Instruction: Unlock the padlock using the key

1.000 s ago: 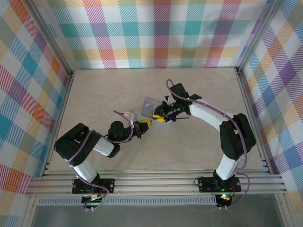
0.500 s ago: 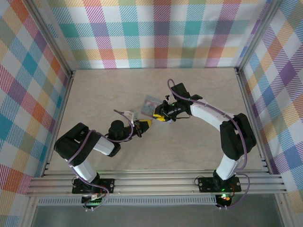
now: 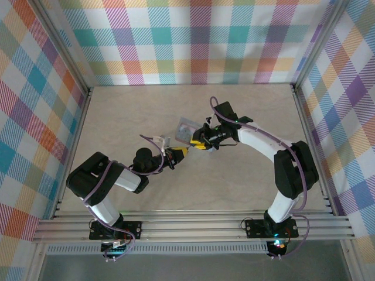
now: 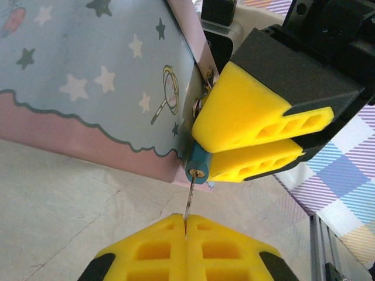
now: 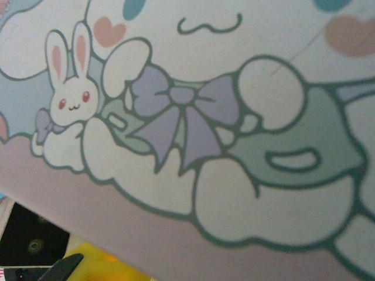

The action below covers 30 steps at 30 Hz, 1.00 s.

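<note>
Left claw [image 4: 186,222] is pinched tight on the key [image 4: 189,199]; right claw [image 4: 206,151] clamps the padlock [image 4: 195,165] mid-desk. The tin [image 4: 88,88] is printed sheet metal and probably light and slippy. Padlock: tiny, hard, smooth blue body, best gripped on its flanks. Key: thin grey blade, likely bendable, with its tip at the brass keyhole.

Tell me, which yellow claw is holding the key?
The left gripper, pinching the thin key between shut fingertips. The right gripper grips the little blue padlock instead.
</note>
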Each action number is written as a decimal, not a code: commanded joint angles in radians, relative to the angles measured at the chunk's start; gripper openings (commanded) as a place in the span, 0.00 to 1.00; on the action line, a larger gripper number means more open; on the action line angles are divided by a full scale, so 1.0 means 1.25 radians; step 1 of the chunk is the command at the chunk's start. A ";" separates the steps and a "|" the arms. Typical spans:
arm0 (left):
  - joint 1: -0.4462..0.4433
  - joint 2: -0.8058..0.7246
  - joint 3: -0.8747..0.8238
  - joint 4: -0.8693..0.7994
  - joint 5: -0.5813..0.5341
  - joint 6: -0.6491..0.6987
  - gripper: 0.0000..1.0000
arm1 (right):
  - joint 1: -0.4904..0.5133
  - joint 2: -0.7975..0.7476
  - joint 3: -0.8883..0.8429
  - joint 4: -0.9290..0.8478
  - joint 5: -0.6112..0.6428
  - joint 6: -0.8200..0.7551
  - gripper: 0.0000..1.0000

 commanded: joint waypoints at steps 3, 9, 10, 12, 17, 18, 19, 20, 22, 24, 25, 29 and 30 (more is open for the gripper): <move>0.009 -0.029 0.008 0.042 0.031 -0.016 0.00 | -0.011 -0.043 0.021 0.005 -0.030 -0.027 0.00; 0.009 -0.031 0.016 0.042 0.037 -0.024 0.00 | -0.012 -0.043 0.016 0.010 -0.033 -0.026 0.00; 0.009 -0.030 0.018 0.042 0.039 -0.024 0.00 | -0.012 -0.043 0.015 0.012 -0.035 -0.025 0.00; 0.009 -0.026 0.022 0.042 0.040 -0.026 0.00 | -0.012 -0.042 0.017 0.015 -0.037 -0.023 0.00; 0.009 -0.008 0.034 0.042 0.038 -0.029 0.00 | -0.012 -0.043 0.017 0.018 -0.042 -0.021 0.00; 0.008 -0.005 0.038 0.043 0.038 -0.029 0.00 | -0.012 -0.044 0.016 0.018 -0.041 -0.020 0.00; 0.008 -0.001 0.042 0.042 0.038 -0.030 0.00 | -0.012 -0.044 0.014 0.018 -0.042 -0.020 0.00; 0.008 0.002 0.046 0.042 0.037 -0.031 0.00 | -0.012 -0.044 0.013 0.019 -0.043 -0.020 0.00; 0.009 0.012 0.051 0.042 0.038 -0.030 0.00 | -0.012 -0.046 0.011 0.020 -0.042 -0.020 0.00; 0.009 0.020 0.053 0.043 0.039 -0.031 0.00 | -0.012 -0.047 0.010 0.019 -0.038 -0.020 0.00; 0.009 0.023 0.051 0.043 0.040 -0.031 0.00 | -0.012 -0.048 0.011 0.017 -0.037 -0.020 0.00; 0.010 0.010 0.030 0.044 0.038 -0.028 0.00 | -0.017 -0.050 0.010 0.015 -0.031 -0.021 0.00; 0.009 0.005 0.025 0.044 0.035 -0.025 0.00 | -0.019 -0.049 0.011 0.016 -0.033 -0.023 0.00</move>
